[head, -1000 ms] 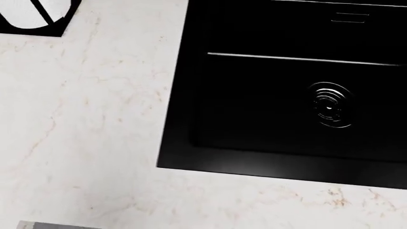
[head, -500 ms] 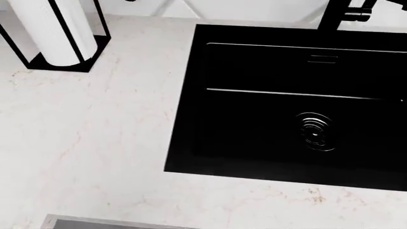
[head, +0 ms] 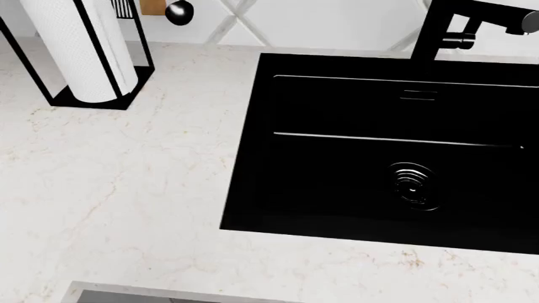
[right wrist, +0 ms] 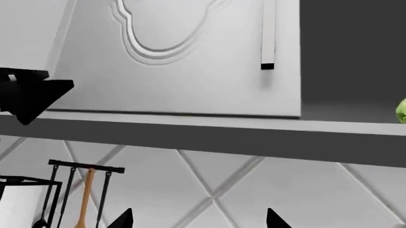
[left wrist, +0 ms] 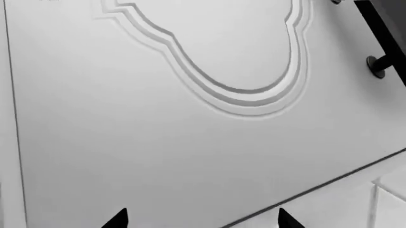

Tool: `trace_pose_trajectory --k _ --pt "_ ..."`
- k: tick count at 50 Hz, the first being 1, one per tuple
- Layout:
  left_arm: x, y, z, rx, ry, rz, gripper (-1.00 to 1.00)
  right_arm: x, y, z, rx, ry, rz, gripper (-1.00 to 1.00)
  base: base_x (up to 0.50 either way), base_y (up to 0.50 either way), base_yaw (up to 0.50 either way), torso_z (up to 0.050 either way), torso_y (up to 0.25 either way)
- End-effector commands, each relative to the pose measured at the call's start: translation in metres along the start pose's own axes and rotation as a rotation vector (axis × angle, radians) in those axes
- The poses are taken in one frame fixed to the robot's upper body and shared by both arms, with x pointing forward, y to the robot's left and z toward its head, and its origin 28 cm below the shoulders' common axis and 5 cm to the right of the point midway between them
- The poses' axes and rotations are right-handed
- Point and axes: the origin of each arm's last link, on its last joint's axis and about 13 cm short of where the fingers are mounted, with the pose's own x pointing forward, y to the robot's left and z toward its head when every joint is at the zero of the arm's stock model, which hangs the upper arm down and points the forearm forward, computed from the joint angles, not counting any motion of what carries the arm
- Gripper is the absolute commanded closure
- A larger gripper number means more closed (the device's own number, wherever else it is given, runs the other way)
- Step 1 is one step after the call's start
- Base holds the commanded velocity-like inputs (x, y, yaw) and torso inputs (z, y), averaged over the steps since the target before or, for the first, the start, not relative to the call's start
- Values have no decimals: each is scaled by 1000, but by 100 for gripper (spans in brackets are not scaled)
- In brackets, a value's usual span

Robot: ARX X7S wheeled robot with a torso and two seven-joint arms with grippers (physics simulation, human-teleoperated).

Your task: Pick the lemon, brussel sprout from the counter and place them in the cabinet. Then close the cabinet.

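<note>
The brussel sprout [right wrist: 401,111] sits inside the open cabinet [right wrist: 355,52] at its shelf's front edge. Both the left gripper [left wrist: 201,219] and the right gripper [right wrist: 198,219] are spread wide, holding nothing. The counter [head: 110,183] surrounds the black sink [head: 396,145].

Sprout [right wrist: 401,111] in open cabinet [right wrist: 355,52]; door [right wrist: 184,61] ajar.

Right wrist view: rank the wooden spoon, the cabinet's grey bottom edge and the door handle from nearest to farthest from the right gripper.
1. Cabinet's bottom edge, across the view above the spoon.
2. Door handle, highest, up on the door.
3. Wooden spoon, hanging low, on the back wall.
</note>
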Motion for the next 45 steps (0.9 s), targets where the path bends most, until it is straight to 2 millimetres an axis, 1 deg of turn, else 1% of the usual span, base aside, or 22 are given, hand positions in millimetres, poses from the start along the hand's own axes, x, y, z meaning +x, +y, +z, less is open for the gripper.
trace_pose_trajectory --k 1,9,18,23,31,36,41,45 --pt "-37 -13 -19 62 -4 -47 -100 11 4 -1 5 -2 -7 -100 0 0 0 0 0" --pt "-47 -16 -25 81 -3 -51 -100 18 5 -5 17 11 -19 -100 31 -467 0 0 0" --pt "-53 -14 -30 83 6 -35 -100 19 4 -2 7 10 -39 -100 5 -502 0 0 0" --pt "-56 -13 -32 85 10 -27 -100 21 4 0 6 9 -40 -100 -412 -295 0 0 0" --pt "-66 -15 -41 112 9 -22 -100 26 6 0 7 14 -39 -100 -465 -332 0 0 0" --pt "-71 -16 -50 116 11 -10 -100 32 11 -1 14 12 -31 -100 -381 -469 0 0 0" --pt "-72 -19 -55 110 11 -2 -100 38 13 -1 22 9 -34 -100 -246 -516 0 0 0" --pt "-73 -20 -58 109 -4 7 -100 42 13 -1 27 5 -44 -100 35 -499 0 0 0"
